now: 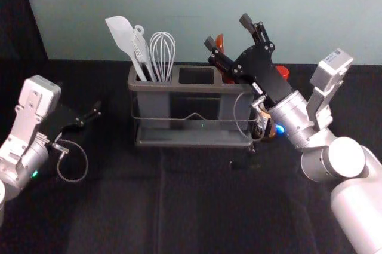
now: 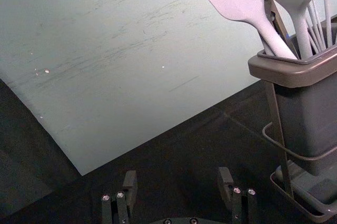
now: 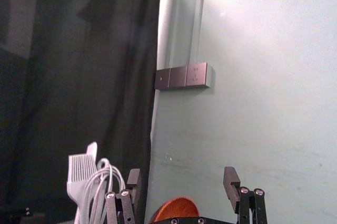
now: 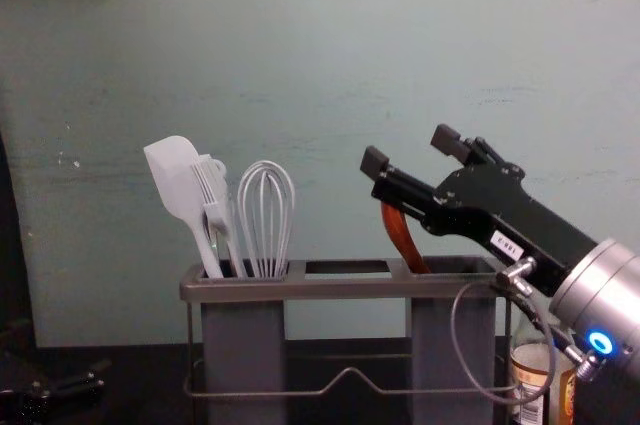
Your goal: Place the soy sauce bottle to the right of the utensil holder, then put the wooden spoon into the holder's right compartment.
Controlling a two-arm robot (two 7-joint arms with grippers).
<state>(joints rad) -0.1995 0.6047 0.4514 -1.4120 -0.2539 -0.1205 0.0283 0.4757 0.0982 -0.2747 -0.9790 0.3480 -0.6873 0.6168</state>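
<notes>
Above the right end of the utensil holder [image 1: 173, 87], my right gripper [image 1: 228, 34] is open with nothing between its fingers; the right wrist view shows the same gripper [image 3: 181, 184]. The wooden spoon [image 4: 402, 237] stands in the holder's right compartment, leaning left, partly hidden behind that gripper. Its reddish-brown head [image 3: 176, 209] shows low in the right wrist view. The soy sauce bottle [image 4: 531, 375] stands just right of the holder, its red cap [image 1: 282, 72] behind my right arm. My left gripper [image 1: 95, 113] is open, left of the holder; its fingertips [image 2: 176, 179] are apart and empty.
A white spatula [image 4: 177, 180], a brush [image 4: 214, 200] and a whisk [image 4: 266, 215] stand in the holder's left compartment. The black-covered table [image 1: 119, 206] extends in front of the holder, and a pale green wall [image 1: 197, 3] rises behind it.
</notes>
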